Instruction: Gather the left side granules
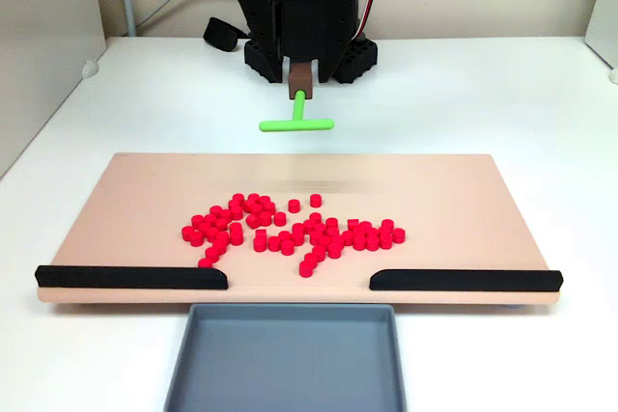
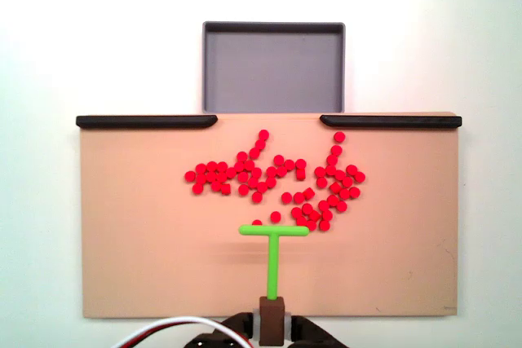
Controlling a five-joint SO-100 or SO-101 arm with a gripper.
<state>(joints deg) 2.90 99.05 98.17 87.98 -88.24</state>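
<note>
the hand (image 2: pixel 272 315), clamped on the green pusher (image 2: pixel 272 242), sits just behind the granules (image 2: pixel 277 181).

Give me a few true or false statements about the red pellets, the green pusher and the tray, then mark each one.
1. The red pellets lie scattered on the tan board. True.
2. The grey tray already holds several pellets. False: it is empty.
3. The green T-shaped pusher is carried by the gripper. True.
4. Two black strips run along the board's tray-side edge with a gap between them. True.
5. The pusher's crossbar sits past the pellets, next to the tray. False: it is on the arm's side of the pile.
</note>
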